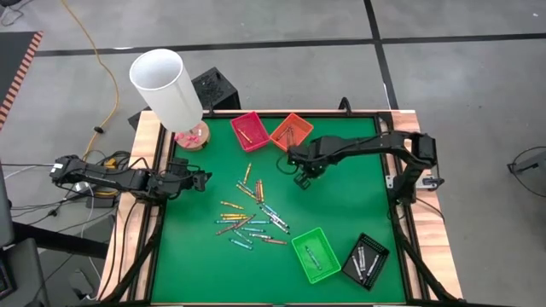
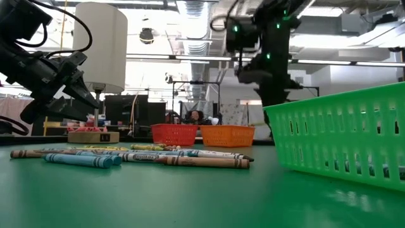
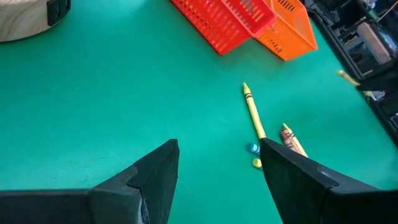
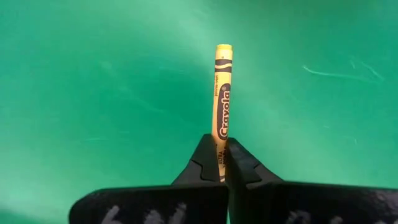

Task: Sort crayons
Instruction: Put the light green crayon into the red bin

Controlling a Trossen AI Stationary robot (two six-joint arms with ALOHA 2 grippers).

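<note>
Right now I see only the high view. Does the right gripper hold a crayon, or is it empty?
Observer: It holds one. In the right wrist view the right gripper is shut on one end of a yellow crayon, which sticks straight out past the fingertips.
Operator: Thank you. And the left gripper, is it open? From above I cannot judge this.
Observer: Yes. In the left wrist view the left gripper is open, with nothing held between its fingers.
</note>
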